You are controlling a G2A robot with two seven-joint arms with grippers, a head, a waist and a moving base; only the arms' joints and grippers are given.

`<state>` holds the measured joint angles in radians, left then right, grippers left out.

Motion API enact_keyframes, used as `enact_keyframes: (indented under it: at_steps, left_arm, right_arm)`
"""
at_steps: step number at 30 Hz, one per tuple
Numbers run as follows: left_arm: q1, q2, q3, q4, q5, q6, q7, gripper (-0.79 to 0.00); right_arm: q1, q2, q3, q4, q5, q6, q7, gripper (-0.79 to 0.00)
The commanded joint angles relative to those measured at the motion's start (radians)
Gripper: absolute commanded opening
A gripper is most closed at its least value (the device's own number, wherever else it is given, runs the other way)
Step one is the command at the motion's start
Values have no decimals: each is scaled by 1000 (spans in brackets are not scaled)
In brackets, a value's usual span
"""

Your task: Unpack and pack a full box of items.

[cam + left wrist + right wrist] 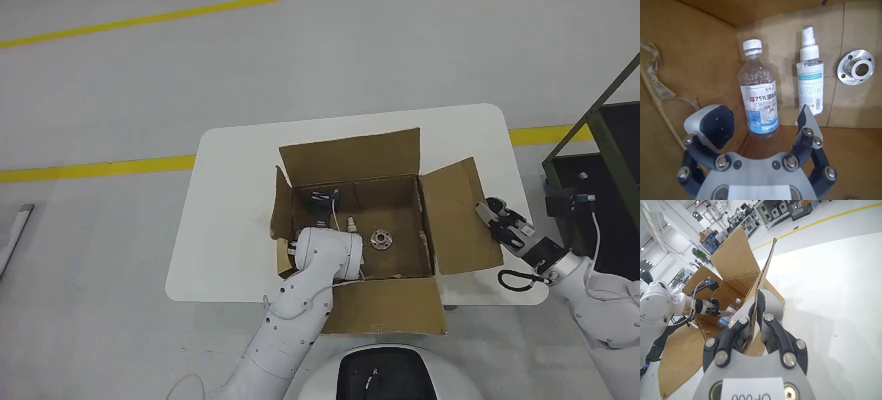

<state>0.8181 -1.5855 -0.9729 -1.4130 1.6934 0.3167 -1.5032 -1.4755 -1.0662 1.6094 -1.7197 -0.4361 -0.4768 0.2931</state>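
- Down inside the open cardboard box (350, 160) went my left fingers (719, 125), and there they hung, spread wide, with nothing between them.
- Straight ahead of them lay the clear bottle (758, 91), white cap pointing away, flat on the box floor and close along a wall. It lined up with the gap between my two pads, but I had no grip on it.
- Its label was white and blue with a ragged, torn upper edge, big dark print across the middle and a small red mark at one end.
- Just beside it, lying parallel, was the spray bottle (810, 79) with a white pump head. A white label with a teal band, rows of fine print and a barcode wrapped around it.
- Further along the floor sat the metal flange (855, 67), flat on its plate, hub up, bolt holes around the rim. It lay apart from both bottles and carried no writing I could make out.
- Over on the other side, my right fingers (770, 308) were pinched tight on the outer edge of the side flap (460, 215), the corrugated edge running between the pads.
- The box itself stood on the white desk (230, 200), all four flaps folded outward.
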Motion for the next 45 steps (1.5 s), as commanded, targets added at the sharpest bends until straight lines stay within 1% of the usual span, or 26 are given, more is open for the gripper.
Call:
enact_keyframes:
  at_steps: [1, 10, 23, 24, 25, 26, 27, 28, 29, 30, 31, 32, 33, 34, 35, 45]
  left_arm:
    - [-4, -8, 4, 19, 17, -3, -3, 0]
    - [-13, -39, -21, 91, 58, 10, 10, 0]
    - [-32, -78, -12, 167, 115, 18, 18, 0]
    - [-34, -81, -12, 174, 117, 19, 19, -31]
    - [-35, -83, -11, 181, 119, 18, 18, -80]
    - [-36, -86, -11, 186, 121, 18, 18, -148]
    - [-38, -88, -10, 191, 125, 18, 18, -169]
    - [-38, -90, -10, 194, 126, 18, 18, -222]
    - [-39, -92, -11, 197, 128, 18, 18, -225]
    - [-40, -94, -12, 201, 131, 18, 18, -215]
    - [-39, -96, -14, 207, 135, 20, 20, -154]
    - [-39, -97, -16, 214, 138, 22, 22, -129]
    - [-40, -99, -17, 220, 141, 22, 24, -46]
    - [-40, -100, -18, 225, 144, 24, 27, -9]
    - [-40, -102, -19, 230, 145, 25, 29, 0]
    - [-43, -116, -39, 273, 145, 24, 48, 0]
  right_arm:
    - [-1, 0, -1, -2, 0, 1, 0, -785]
    - [1, -1, -4, -5, -3, 3, 2, -785]
    - [20, -2, -11, 14, -1, -2, 7, -785]
    - [21, -2, -11, 16, 0, -2, 8, -785]
    - [23, -2, -11, 17, 0, -3, 8, -785]
    - [24, -2, -11, 18, 0, -3, 9, -785]
    - [25, -2, -11, 20, 0, -3, 9, -785]
    - [27, -2, -12, 21, 2, -4, 12, -785]
    - [28, -2, -12, 23, 3, -5, 13, -785]
    - [29, -2, -12, 24, 3, -5, 14, -785]
    - [31, -2, -13, 25, 4, -6, 15, -785]
    - [32, -2, -13, 26, 4, -6, 15, -785]
    - [33, -2, -13, 26, 3, -6, 15, -785]
    - [34, -2, -13, 27, 2, -6, 14, -785]
    - [35, -2, -14, 27, 2, -6, 14, -785]
    - [40, -3, -17, 34, 3, -7, 15, -785]
